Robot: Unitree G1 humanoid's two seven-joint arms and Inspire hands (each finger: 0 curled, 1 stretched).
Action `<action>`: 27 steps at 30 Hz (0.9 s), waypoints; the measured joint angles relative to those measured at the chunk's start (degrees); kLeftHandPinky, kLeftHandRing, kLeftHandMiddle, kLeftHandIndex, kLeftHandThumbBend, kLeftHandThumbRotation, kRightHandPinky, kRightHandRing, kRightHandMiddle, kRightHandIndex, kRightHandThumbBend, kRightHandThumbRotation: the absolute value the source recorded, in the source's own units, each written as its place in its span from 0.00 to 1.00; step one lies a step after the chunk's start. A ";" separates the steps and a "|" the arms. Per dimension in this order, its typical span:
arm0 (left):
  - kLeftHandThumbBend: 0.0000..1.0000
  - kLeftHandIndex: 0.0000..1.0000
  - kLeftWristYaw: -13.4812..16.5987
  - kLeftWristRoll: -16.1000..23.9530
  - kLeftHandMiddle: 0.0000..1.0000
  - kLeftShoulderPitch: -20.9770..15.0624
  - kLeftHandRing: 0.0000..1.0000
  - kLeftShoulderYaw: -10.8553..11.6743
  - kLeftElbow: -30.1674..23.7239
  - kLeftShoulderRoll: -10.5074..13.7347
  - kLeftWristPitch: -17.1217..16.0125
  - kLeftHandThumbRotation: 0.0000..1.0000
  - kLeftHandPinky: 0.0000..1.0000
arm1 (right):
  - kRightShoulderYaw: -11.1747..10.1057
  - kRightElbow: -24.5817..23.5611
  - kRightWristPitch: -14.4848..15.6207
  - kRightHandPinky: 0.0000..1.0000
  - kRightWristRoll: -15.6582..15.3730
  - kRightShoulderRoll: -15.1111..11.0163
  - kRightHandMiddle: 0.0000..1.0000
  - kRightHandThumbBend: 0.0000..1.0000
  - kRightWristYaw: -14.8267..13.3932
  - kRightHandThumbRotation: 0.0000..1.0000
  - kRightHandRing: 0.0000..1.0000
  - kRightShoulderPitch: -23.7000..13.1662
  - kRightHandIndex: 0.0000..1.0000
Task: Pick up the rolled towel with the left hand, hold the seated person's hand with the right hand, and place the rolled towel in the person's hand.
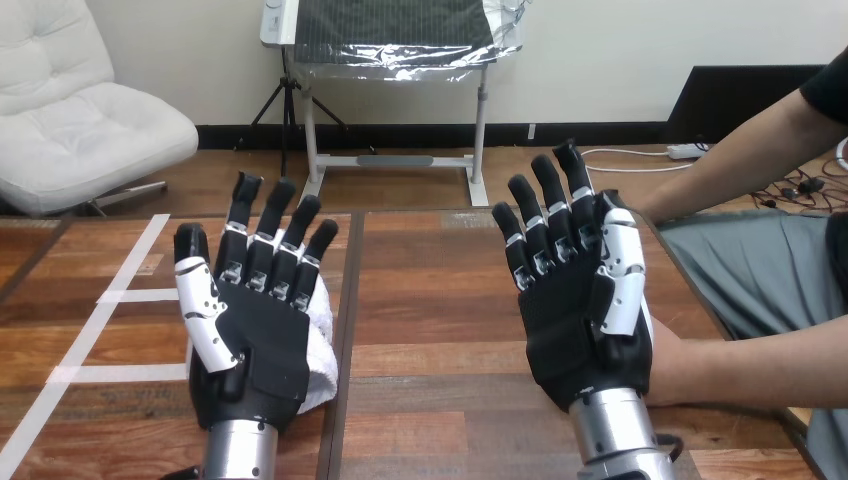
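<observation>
Nearest the bottom edge, two silver forearms rise from the wooden table point(430, 300). The left hand point(262, 340) stands upright with its palm facing the camera. Its fingers point(275, 225) are straight and slightly spread, and they grip nothing. The rolled towel point(322, 345) lies on the table behind that palm, below the fingertips. A white edge of it shows past the side of the palm away from the thumb, and I cannot tell whether the hand touches it.

The right hand point(575, 330) is raised the same way, with its fingers point(545, 215) extended and nothing in its grasp. On its thumb side, down by the heel of the palm, the person's hand point(668, 365) is mostly hidden behind it. The person's forearm point(770, 365) runs off to the view's right. Contact between the two hands cannot be made out.

Out beyond the left thumb, white tape lines point(120, 295) cross the tabletop. Farther off, past the right fingertips, the person's other arm point(740, 150) reaches down toward the table's far corner.
</observation>
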 measured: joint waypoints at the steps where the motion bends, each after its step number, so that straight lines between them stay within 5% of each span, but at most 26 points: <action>1: 0.39 0.76 0.00 -0.56 0.74 0.02 0.70 0.04 -0.12 0.00 0.59 0.89 0.65 | -0.11 0.02 0.28 0.99 0.58 0.00 0.91 0.28 0.09 1.00 0.90 0.00 0.92; 3: 0.39 0.72 0.00 -1.83 0.71 0.04 0.66 0.11 -0.42 -0.01 1.86 0.85 0.61 | -0.42 0.03 1.01 0.91 2.07 0.02 0.87 0.28 0.48 1.00 0.80 0.00 0.85; 6: 0.39 0.66 0.01 -3.37 0.65 0.08 0.59 0.24 -0.97 -0.02 3.58 0.81 0.55 | -0.86 0.03 1.83 0.50 3.80 0.04 0.75 0.29 0.93 0.98 0.58 0.00 0.69; 7: 0.38 0.62 0.01 -4.07 0.61 0.10 0.55 0.30 -1.20 -0.03 4.20 0.78 0.50 | -1.01 0.03 2.08 0.32 4.27 0.04 0.65 0.29 1.08 0.98 0.42 0.00 0.57; 10: 0.37 0.57 0.01 -5.40 0.56 0.20 0.50 0.54 -1.92 -0.05 5.75 0.76 0.45 | -1.42 0.07 2.56 0.16 5.28 0.06 0.48 0.30 1.63 0.99 0.22 0.00 0.40; 16: 0.35 0.45 -0.11 -6.62 0.44 0.34 0.37 0.90 -3.14 -0.09 6.94 0.80 0.34 | -2.08 0.25 2.75 0.03 5.85 0.07 0.19 0.30 3.44 1.00 0.05 0.00 0.18; 27: 0.34 0.38 -0.51 -7.44 0.35 0.41 0.28 1.30 -4.21 -0.11 8.19 0.81 0.23 | -3.32 0.31 3.80 0.00 6.26 0.09 0.06 0.30 5.38 1.00 0.00 -0.23 0.09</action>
